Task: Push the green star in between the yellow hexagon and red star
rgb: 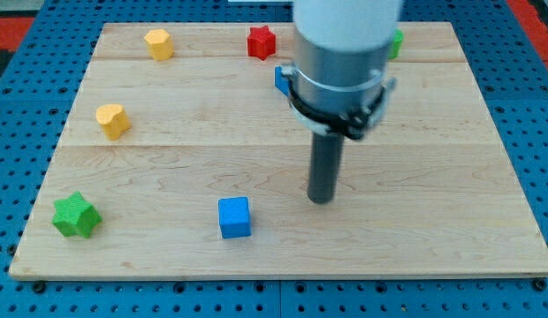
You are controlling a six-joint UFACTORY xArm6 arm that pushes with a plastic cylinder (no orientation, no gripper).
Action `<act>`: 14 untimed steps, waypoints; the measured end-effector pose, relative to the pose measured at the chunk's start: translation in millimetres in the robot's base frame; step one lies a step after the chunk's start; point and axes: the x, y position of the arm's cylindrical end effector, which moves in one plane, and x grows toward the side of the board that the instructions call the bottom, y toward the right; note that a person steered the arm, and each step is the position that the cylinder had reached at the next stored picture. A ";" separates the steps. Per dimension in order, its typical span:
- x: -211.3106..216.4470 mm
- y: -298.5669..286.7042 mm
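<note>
One green star (pixel 76 215) far view's-left, slightly below my tip (pixel 321 200).

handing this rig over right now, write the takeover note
My tip rests on the board near the middle, right of the blue cube, touching no block.
The green star sits at the view's bottom left corner, far from my tip.
The yellow hexagon and the red star lie along the view's top edge with an open gap between them.
Also there: a yellow block at left, a blue block and a green block partly hidden by the arm.
Done: nothing visible yet. Left: reach the green star and push it up into that gap.
</note>
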 end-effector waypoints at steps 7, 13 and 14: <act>13.6 -286.6; -72.2 -261.1; -104.5 -241.3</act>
